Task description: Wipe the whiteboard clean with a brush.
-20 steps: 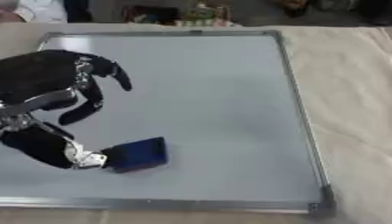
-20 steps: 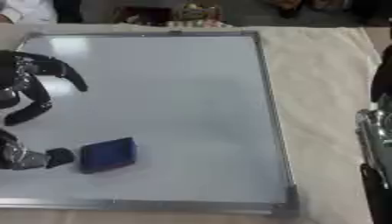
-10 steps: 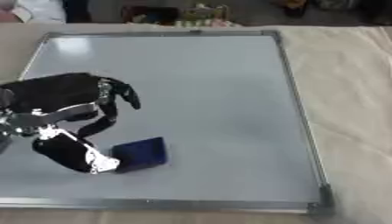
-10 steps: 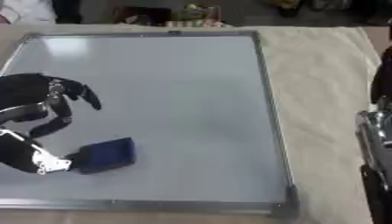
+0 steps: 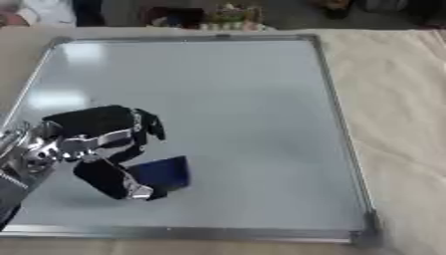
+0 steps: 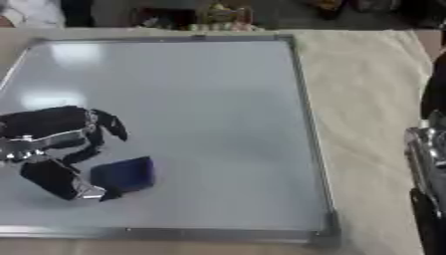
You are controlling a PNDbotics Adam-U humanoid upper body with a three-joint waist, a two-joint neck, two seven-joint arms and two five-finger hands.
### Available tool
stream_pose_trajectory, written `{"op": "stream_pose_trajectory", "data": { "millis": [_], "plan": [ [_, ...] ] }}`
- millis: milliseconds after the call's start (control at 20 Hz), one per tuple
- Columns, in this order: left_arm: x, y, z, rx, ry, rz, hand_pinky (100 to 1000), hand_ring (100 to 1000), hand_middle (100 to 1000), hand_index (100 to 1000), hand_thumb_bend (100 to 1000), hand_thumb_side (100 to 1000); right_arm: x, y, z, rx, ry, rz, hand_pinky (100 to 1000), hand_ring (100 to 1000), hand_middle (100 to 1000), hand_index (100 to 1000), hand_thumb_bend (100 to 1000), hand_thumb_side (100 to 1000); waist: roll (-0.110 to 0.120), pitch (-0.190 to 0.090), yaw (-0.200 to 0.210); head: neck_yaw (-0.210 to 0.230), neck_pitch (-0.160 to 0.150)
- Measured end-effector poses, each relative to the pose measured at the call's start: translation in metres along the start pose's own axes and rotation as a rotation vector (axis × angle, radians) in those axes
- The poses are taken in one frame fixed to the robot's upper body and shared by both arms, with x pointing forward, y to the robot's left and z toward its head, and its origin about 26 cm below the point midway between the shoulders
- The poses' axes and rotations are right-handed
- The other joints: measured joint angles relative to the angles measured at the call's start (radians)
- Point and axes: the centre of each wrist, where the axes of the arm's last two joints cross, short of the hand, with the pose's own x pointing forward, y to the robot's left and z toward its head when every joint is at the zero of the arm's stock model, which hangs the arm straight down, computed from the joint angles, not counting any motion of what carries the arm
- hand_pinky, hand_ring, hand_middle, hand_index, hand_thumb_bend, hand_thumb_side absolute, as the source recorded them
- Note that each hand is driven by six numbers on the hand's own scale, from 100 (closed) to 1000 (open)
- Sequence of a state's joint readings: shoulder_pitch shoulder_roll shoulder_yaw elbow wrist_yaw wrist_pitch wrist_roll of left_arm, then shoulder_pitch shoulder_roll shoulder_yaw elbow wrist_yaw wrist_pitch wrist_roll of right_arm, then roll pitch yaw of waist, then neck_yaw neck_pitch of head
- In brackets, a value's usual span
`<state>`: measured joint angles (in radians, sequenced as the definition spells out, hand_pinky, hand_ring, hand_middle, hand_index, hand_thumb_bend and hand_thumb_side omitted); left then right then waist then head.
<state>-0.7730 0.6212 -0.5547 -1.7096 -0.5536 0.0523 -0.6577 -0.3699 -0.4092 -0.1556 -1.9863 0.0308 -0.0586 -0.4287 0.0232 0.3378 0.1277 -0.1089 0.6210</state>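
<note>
My left hand (image 5: 91, 144) arches over the blue brush (image 5: 164, 173), thumb at its near corner, fingers curled above but not closed on it, poised to grasp. The brush lies near the whiteboard (image 5: 226, 89)'s lower left, which looks unmarked.

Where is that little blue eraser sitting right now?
The blue eraser lies on the whiteboard, in its near-left part, right beside the thumb of the robot's left hand.

Left hand (image 5: 91, 142) reaches in from the left edge — fingers curved, thumb low; right hand (image 6: 427, 189) (partly seen) lies along the right edge.
</note>
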Motion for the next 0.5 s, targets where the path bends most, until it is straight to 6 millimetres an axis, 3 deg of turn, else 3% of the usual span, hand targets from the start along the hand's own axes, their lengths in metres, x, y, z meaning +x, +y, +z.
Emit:
{"op": "stream_pose_trajectory", "data": {
  "millis": [200,500],
  "plan": [
    [-0.004,-0.008,-0.007,-0.020,0.018,-0.008,808,876,795,142,634,588,0.000,0.001,0.000,0.004,0.003,-0.004,879,877,712,878,100,1000,0.000,0.001,0.000,0.000,0.000],
    [-0.010,-0.015,-0.012,0.009,0.047,-0.069,772,851,727,141,539,554,0.000,0.001,0.000,0.009,0.002,-0.008,880,876,707,878,100,1000,-0.001,0.002,0.000,0.000,0.000]
  ]
}}
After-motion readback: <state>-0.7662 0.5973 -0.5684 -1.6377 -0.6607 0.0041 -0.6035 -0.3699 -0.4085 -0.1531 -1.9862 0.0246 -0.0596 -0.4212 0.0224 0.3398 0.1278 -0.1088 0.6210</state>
